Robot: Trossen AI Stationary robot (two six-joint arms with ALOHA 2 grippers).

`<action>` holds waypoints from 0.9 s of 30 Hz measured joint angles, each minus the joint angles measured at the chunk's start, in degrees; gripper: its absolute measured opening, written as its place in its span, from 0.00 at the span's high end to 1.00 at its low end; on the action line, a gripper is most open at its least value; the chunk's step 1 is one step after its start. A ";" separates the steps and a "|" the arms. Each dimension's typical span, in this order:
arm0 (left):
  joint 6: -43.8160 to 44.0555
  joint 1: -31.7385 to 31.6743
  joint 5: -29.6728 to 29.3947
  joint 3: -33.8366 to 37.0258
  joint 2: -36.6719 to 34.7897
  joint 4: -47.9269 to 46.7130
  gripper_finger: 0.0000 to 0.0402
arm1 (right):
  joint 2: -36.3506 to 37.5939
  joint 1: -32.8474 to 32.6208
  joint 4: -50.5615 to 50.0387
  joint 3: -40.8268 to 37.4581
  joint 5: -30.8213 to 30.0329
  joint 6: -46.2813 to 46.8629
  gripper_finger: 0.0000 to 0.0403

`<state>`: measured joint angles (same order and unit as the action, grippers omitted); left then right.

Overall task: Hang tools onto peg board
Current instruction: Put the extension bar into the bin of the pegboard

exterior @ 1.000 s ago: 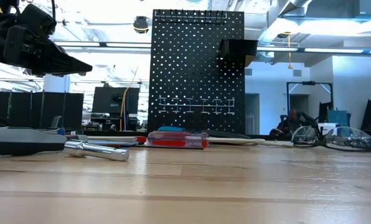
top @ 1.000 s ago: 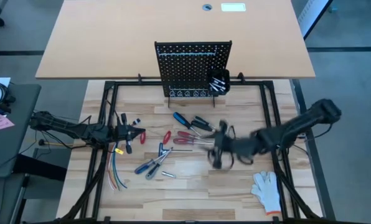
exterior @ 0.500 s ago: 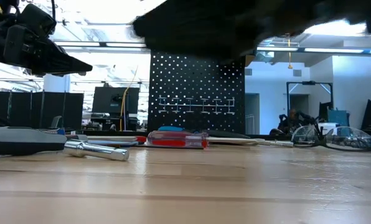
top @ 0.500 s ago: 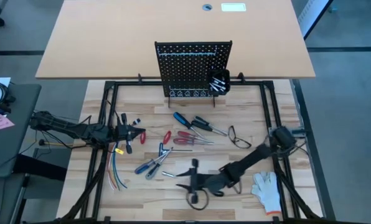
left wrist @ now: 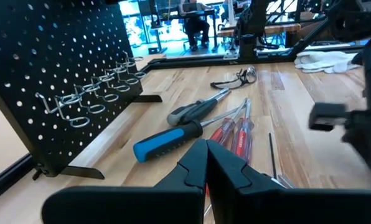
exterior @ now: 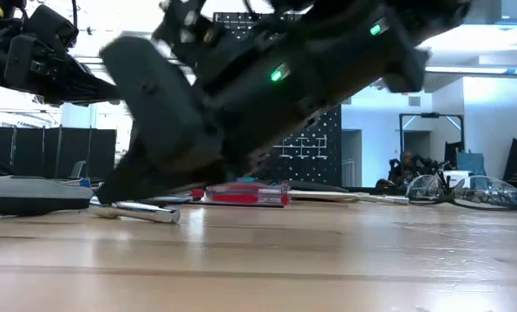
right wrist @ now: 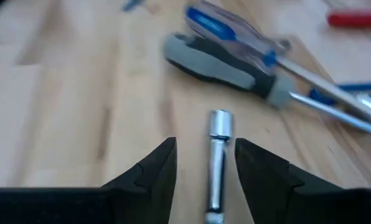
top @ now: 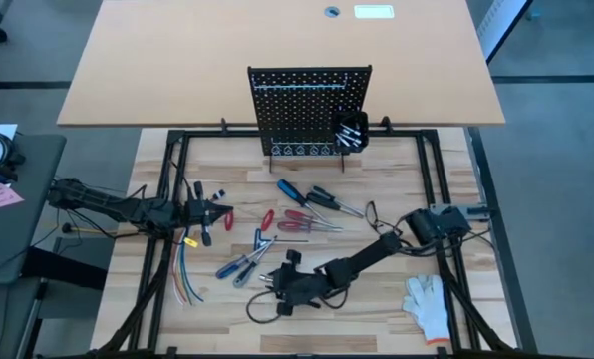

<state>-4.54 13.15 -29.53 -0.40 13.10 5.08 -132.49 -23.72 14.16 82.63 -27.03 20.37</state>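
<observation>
Silver bit [right wrist: 217, 163] now sits between right gripper [right wrist: 205, 167] fingers.

The right gripper [right wrist: 204, 163] stands with its fingers parted on either side of a small silver bit [right wrist: 217, 163], bare wood outside each finger. Just ahead of it a grey-handled tool [right wrist: 223, 65] and a blue-handled screwdriver [right wrist: 226, 32] lie across the way. Beyond the left gripper [left wrist: 205, 167], red screwdrivers [left wrist: 234, 134] and a blue-handled one [left wrist: 167, 142] lie to the right of the peg board [left wrist: 55, 74].
</observation>
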 joint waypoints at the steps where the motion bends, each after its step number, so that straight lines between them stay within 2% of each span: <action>1: 0.00 0.00 0.03 0.00 0.00 0.06 1.00 | 0.00 0.23 -1.58 0.02 -0.02 1.21 0.58; 5: 0.02 0.00 0.01 0.00 0.02 0.04 1.00 | 0.12 1.05 -5.51 0.25 -0.01 5.98 0.58; 10: 0.02 0.00 0.01 0.00 0.01 0.02 1.00 | 0.23 0.87 -8.56 0.35 -0.02 6.58 0.62; 18: 0.00 0.00 0.01 0.00 0.02 0.02 1.00 | 0.49 0.09 -13.85 0.46 0.71 8.31 0.92; 27: 0.00 0.00 0.01 0.00 0.01 0.02 1.00 | 3.24 -2.52 -19.59 0.10 -0.63 5.43 0.91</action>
<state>-4.54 13.15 -29.52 -0.40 13.12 5.10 -129.24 -26.24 -5.43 82.73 -27.65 25.80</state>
